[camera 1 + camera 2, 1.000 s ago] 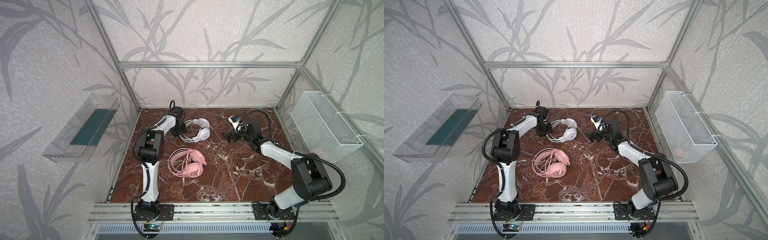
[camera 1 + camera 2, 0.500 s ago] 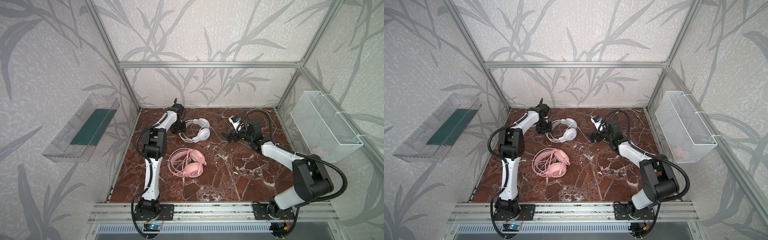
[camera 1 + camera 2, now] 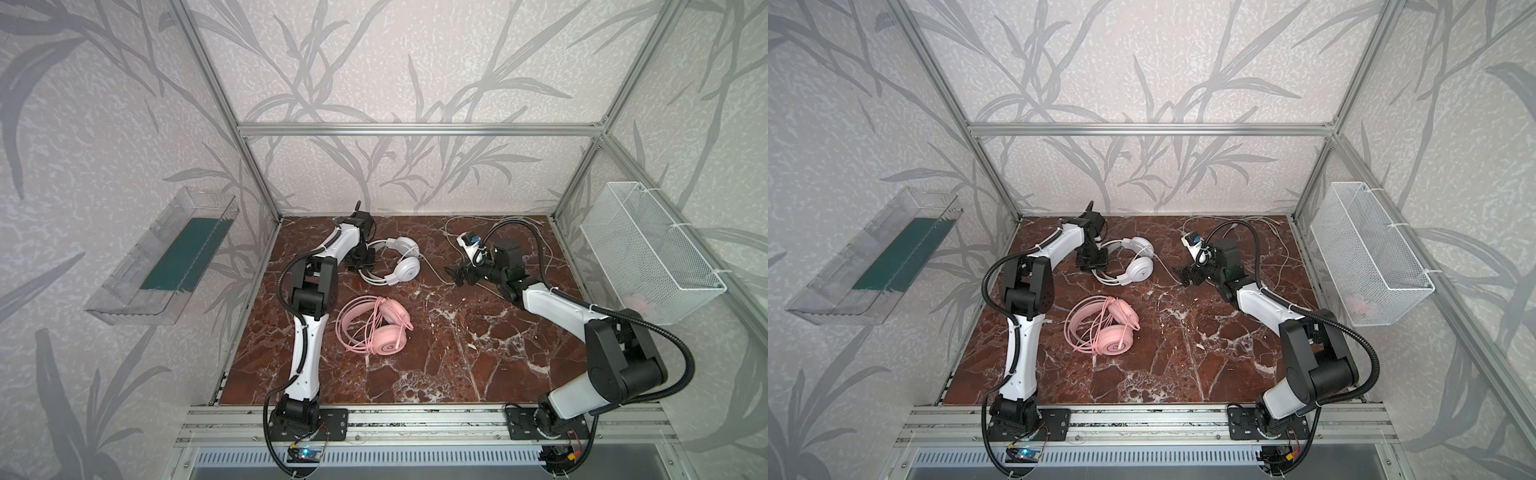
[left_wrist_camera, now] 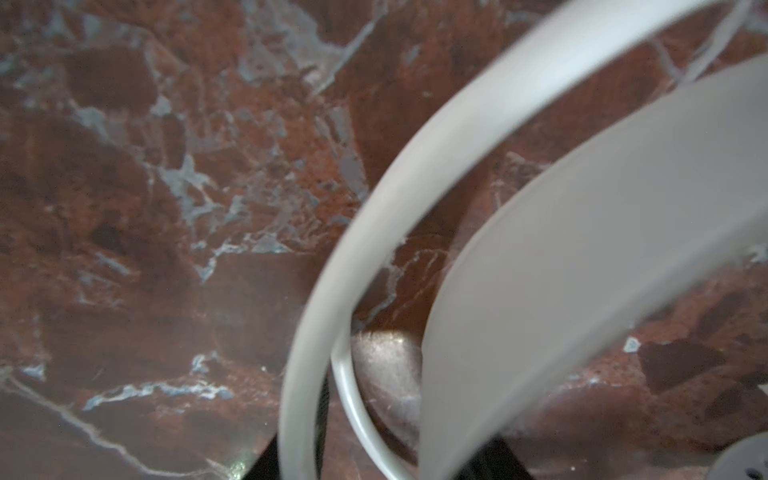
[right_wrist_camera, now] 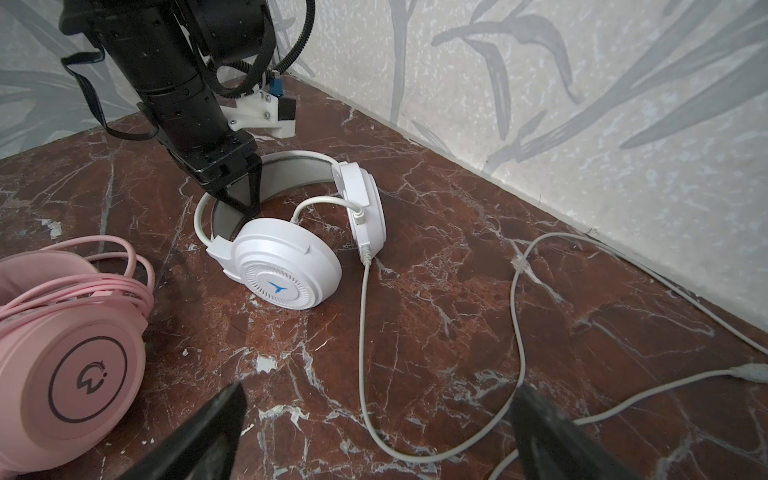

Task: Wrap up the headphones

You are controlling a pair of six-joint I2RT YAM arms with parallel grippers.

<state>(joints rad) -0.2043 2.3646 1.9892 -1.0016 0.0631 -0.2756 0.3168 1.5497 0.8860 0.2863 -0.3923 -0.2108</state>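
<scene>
Now left pincer (image 3: 361,262) shifted, straddling white headset (image 3: 406,268); right pincer (image 3: 457,276) unmoved

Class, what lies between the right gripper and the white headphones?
Their loose white cable, lying on otherwise bare marble table; the right wrist view shows it.

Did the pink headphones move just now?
No. The pink headphones lie on the same spot of the marble table, just as far from its front edge as a second ago.
</scene>
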